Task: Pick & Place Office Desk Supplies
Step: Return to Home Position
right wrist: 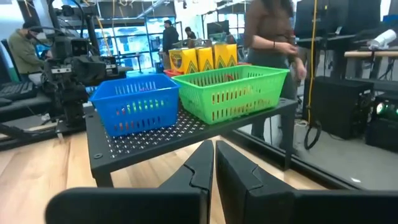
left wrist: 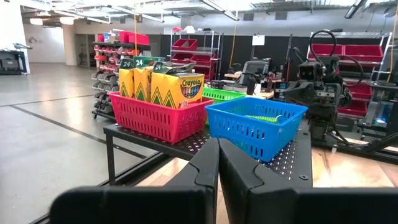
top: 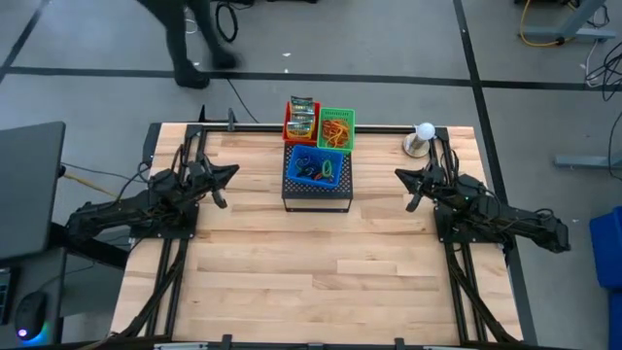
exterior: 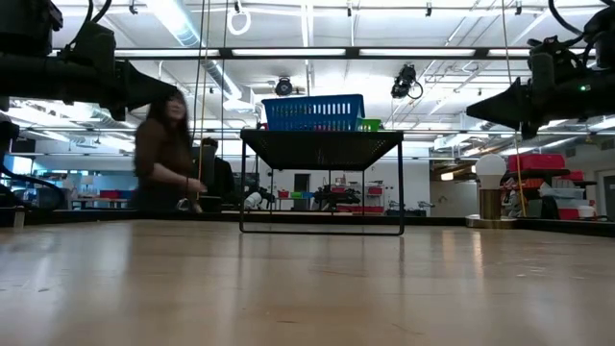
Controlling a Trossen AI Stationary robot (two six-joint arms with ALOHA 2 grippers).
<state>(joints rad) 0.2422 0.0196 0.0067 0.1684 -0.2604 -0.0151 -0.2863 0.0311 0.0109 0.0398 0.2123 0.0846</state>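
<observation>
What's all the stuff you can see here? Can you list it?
table: one, light wood
shelf: one, black with holes, far middle of table
red bin: one, on shelf
crayon boxes: three, yellow-green, in red bin
green bin: one, on shelf beside red bin
rubber bands: many, orange and tan, in green bin
blue bin: one, on shelf, near side
loops: a few, green and dark, in blue bin
light bulb: one, white, on metal stand, far right corner
people: several, one in dark top close beyond table, others farther back
left gripper: shut, raised left of shelf
right gripper: shut, raised right of shelf
</observation>
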